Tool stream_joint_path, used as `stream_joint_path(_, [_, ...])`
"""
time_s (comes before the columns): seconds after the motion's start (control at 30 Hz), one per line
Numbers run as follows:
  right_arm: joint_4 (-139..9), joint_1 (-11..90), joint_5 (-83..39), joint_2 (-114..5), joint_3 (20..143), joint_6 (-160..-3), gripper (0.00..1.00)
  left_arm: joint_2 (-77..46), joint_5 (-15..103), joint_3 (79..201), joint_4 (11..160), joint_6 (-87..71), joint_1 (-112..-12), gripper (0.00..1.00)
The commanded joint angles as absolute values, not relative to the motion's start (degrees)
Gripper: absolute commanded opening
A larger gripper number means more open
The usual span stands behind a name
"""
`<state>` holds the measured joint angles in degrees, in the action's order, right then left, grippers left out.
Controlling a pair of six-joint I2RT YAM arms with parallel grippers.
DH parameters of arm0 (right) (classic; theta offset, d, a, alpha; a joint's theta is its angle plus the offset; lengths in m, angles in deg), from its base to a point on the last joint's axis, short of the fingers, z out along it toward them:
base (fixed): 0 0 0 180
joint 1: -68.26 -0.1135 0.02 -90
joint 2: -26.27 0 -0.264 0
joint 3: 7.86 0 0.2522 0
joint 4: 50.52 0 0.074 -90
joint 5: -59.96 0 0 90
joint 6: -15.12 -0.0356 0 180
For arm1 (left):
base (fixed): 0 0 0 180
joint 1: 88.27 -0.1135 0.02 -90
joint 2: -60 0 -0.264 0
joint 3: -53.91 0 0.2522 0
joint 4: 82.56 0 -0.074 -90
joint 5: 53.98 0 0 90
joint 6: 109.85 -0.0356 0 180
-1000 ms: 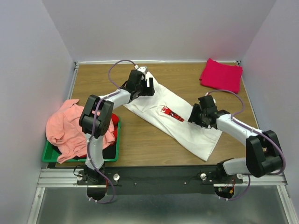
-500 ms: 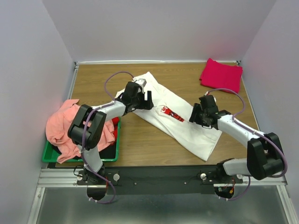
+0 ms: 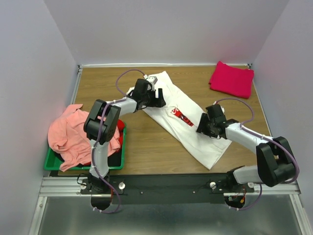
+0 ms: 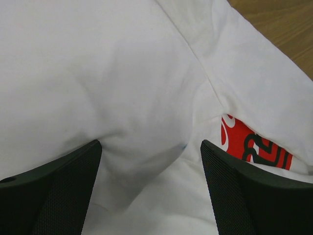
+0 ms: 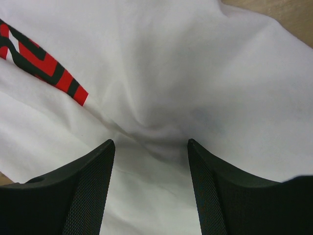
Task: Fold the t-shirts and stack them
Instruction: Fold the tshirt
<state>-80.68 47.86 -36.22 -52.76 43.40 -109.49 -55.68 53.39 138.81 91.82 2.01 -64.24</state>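
White t-shirt (image 3: pixel 190 134): lies flat on the counter (image 3: pixel 146 147), partly folded into a long band.
Long axis: diagonal, from the back-left end near the counter's middle to the wider end at the near right.
Direction: I cannot tell which end is the collar.
Chest print (image 3: pixel 181 116): red and white with dark outlines, about halfway along the band, facing up.
Left hand (image 3: pixel 157 97): on the back-left part of the white t-shirt, just beside the print. Its 2 fingers (image 4: pixel 54 191) are spread wide and pressed onto the cloth, with a soft pucker between them and nothing clamped.
Right hand (image 3: pixel 202 125): on the near-right half of the same shirt, on the other side of the print. Its fingers (image 5: pixel 78 191) are also spread apart, and wrinkles gather in the gap.
Magenta-red t-shirt (image 3: pixel 231 79): folded, at the back right corner of the counter, well apart from the white one.
Salmon-pink t-shirt (image 3: pixel 73 132): crumpled and draped over the green bin (image 3: pixel 117 161) at the near left.
Red t-shirt (image 3: pixel 119 129): a small patch shows in the bin beside the salmon-pink cloth.
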Motion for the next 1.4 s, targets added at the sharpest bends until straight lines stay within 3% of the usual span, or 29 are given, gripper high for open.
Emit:
stream_joint_path(0.0, [-81.8, 45.8, -34.9, -50.7, 40.1, -114.6, 0.68, -59.8, 57.6, 144.9, 89.0, 0.2, -66.0, 0.89])
stream_joint_path(0.33, [-81.8, 34.8, -35.6, -49.0, 39.0, -123.3, 0.68, -67.1, 61.0, 153.4, 85.9, -0.8, -68.2, 0.87])
stream_joint_path(0.6, [-87.6, 27.9, -44.3, -48.0, 45.7, -123.8, 0.68, -62.9, 57.1, 159.4, 82.3, -1.1, -68.1, 0.87])
stream_joint_path(0.77, [-94.0, 23.1, -48.7, -46.3, 48.2, -124.8, 0.68, -56.9, 52.6, 157.1, 81.0, -2.1, -67.4, 0.87])
stream_joint_path(1.03, [-95.4, 20.2, -49.3, -44.3, 43.7, -128.7, 0.68, -52.1, 54.6, 142.7, 87.3, -0.5, -67.1, 0.87])
stream_joint_path(1.37, [-94.8, 19.8, -48.2, -44.7, 40.1, -131.4, 0.68, -62.9, 59.0, 150.5, 87.4, 0.0, -67.4, 0.87])
